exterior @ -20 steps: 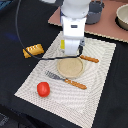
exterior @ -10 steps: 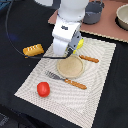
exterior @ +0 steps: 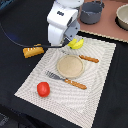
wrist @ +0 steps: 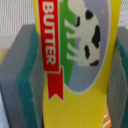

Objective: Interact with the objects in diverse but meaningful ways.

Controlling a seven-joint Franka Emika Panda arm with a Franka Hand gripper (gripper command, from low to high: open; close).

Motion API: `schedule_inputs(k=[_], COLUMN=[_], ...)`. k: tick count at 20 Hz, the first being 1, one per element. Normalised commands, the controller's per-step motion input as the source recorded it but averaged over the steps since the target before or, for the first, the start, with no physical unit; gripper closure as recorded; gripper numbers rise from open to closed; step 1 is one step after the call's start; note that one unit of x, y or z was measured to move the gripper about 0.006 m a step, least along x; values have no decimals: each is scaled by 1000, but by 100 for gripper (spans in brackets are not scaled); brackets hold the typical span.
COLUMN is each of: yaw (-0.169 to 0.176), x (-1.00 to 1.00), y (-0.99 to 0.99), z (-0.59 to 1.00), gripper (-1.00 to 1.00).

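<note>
End effector visible below the white arm housing in the exterior view; jaws partly open around the butter block. Butter block cut off by wrist view edges, lettering blurred. Bowl cropped at exterior view's right.

You can read "BUTTER" in white on the red label of the yellow block, beside its cow picture.

A pale woven placemat lies on the black table, and a round beige plate sits near its middle. A fork with a wooden handle lies just beside the plate, and a knife with a wooden handle lies on its other side. Behind the mat a dark grey pot and a pale bowl stand on a pinkish surface.
</note>
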Motion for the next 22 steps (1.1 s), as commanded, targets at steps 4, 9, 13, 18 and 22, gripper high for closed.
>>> schedule_inputs(k=[4, 9, 13, 18, 22], yaw=[0, 18, 30, 67, 70], x=[-998, -922, -761, -309, -105], y=[365, 401, 473, 330, 221], z=[-339, -398, -363, -335, -322], gripper=[100, 100, 100, 100, 100])
